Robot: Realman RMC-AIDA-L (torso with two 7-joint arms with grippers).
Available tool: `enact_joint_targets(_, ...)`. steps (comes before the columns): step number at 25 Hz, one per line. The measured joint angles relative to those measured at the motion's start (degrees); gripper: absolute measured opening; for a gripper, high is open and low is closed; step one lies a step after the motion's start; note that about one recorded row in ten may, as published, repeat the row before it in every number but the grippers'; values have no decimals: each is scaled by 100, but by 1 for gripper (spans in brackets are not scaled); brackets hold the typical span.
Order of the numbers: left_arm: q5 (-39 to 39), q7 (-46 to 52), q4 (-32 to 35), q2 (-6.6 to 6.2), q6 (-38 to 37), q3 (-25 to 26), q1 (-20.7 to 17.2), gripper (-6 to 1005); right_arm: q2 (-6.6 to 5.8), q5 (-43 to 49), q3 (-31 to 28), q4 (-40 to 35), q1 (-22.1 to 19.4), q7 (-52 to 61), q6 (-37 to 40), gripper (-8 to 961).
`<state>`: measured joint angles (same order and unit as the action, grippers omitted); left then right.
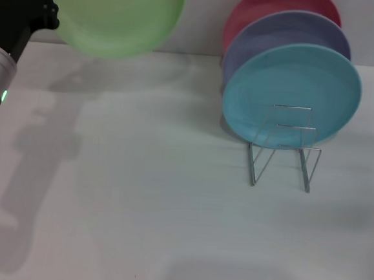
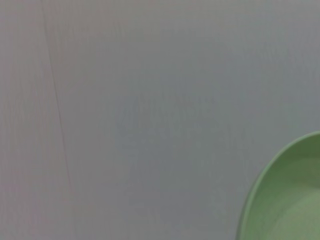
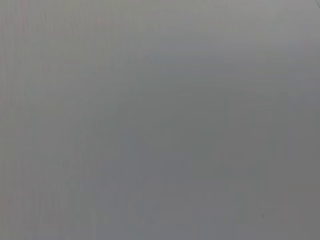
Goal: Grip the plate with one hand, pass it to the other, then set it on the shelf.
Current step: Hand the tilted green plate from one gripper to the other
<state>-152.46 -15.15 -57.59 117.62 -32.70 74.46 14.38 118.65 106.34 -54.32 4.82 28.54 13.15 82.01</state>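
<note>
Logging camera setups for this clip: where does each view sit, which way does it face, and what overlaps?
Head view: from the robot's head, forward and down at the white table; left gripper on its slim black arm holds the round light green plastic plate aloft; silver wire rack holds sky-blue, lavender and red plates.
Left wrist view: only the green plate's rim against a plain grey surface; no fingers visible.
Right wrist view: blank grey; nothing of the robot.
Shared: head and left wrist views both show the green plate.

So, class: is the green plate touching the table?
Apart. The head view shows the green plate held above the table by the left gripper.
</note>
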Motion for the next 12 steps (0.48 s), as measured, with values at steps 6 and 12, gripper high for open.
enact_joint_targets(6,-809,1817,399,-103,-476,-1,-91,35,0,0,0,1,-25,-3,-2,751)
enact_joint_targets(12,-1268,3054,1039,-200,-1349,13,-122,35,3,17,22,1,-39,-5,-2,751)
